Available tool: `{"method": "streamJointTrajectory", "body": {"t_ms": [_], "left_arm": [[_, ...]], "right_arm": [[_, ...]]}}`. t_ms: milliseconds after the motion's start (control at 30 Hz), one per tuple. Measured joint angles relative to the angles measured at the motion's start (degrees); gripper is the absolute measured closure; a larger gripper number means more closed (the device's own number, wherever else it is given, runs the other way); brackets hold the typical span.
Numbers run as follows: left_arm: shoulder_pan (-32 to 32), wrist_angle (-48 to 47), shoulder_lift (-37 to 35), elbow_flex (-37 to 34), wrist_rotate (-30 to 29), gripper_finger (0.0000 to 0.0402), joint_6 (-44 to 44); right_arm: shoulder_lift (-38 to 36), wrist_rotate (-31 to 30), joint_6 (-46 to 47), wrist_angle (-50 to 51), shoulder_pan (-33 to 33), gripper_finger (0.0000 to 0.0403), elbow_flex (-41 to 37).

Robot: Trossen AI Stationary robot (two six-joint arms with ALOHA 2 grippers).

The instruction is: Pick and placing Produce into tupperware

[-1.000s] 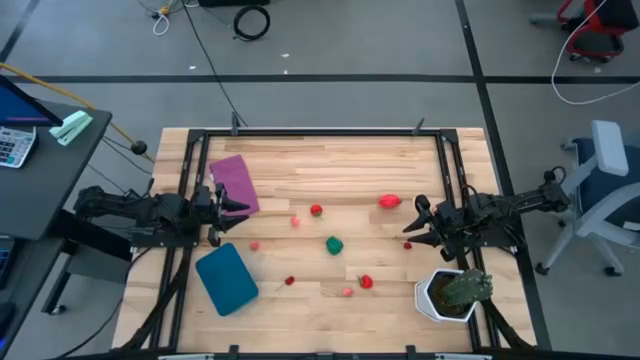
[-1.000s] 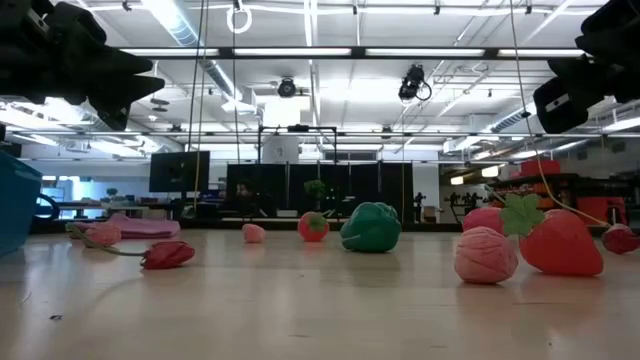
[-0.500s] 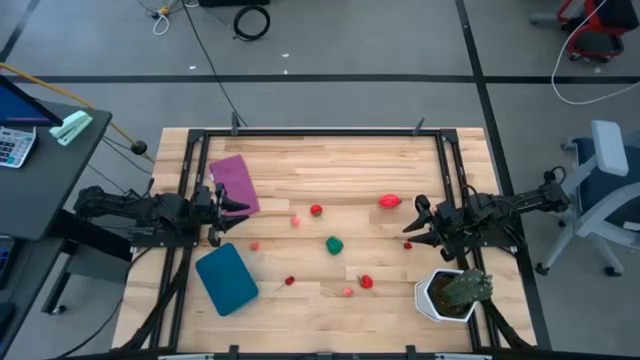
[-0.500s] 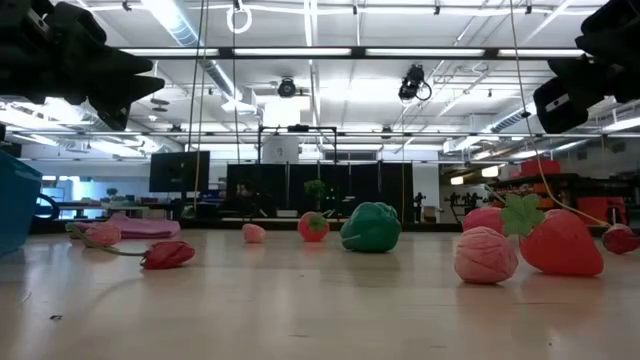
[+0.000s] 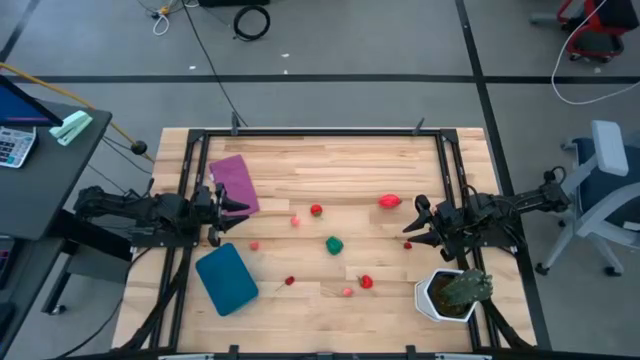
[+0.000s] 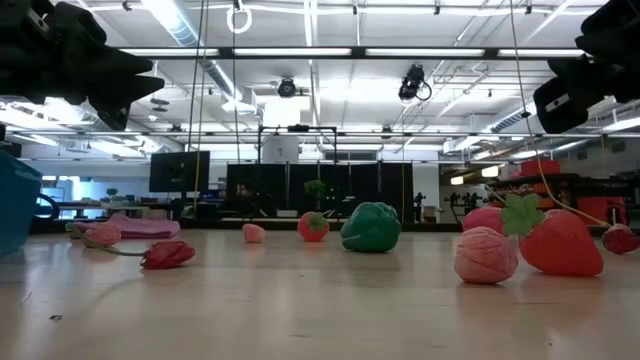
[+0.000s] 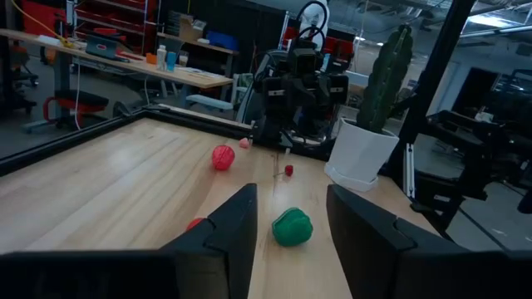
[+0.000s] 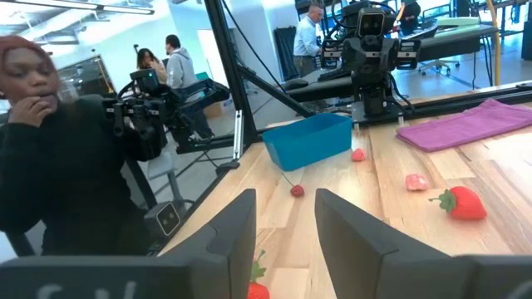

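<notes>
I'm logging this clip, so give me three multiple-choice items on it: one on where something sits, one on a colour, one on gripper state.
1. Where does the tupperware sit?
A. Near the left gripper
B. Beside the potted plant
C. Table centre

2. What colour is the one piece of produce that is not red or pink?
A. Yellow
B. Green
C. Orange

3. How do the grippers stand?
A. Both shut on produce
B. Only the left holds produce
C. Both open and empty

Answers:
1. A: it lies just in front of the left gripper, far from the potted plant.
2. B: the green piece lies mid-table.
3. C: the wrist views show parted fingers on both, including the right gripper.
</notes>
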State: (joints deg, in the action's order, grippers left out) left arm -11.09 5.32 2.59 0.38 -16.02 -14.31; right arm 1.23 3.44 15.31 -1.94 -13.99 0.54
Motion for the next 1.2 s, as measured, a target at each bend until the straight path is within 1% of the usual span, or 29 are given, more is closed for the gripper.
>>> {"method": "streamJointTrajectory", "body": {"t_ms": [167, 667, 733, 933, 1067, 1200], "left_arm": [[0.0, 0.0, 0.0, 0.0, 0.01, 0.0244, 0.0], [0.02, 0.44, 0.02, 0.0, -0.47, 0.0248, 0.64], [0.02, 0.44, 0.02, 0.0, -0.47, 0.025, 1.87], [0.04, 0.67, 0.03, 0.85, -0.94, 0.0262, 13.21], [0.04, 0.82, -0.02, 3.86, -0.9, 0.0268, 13.95], [0.04, -2.3, 0.02, 5.26, -0.89, 0.0266, 14.14]], "right_arm": [[0.01, 0.02, 0.0, -0.01, 0.0, 0.027, 0.0], [0.02, 0.01, 0.0, -0.02, -0.01, 0.027, 0.0], [0.01, 0.01, 0.0, -0.02, 0.0, 0.027, 0.0], [0.01, 0.01, 0.0, -0.01, 0.01, 0.027, 0.0], [0.01, 0.0, 0.0, -0.01, 0.0, 0.027, -0.01], [0.0, 0.01, 0.0, 0.0, 0.0, 0.027, -0.01]]}}
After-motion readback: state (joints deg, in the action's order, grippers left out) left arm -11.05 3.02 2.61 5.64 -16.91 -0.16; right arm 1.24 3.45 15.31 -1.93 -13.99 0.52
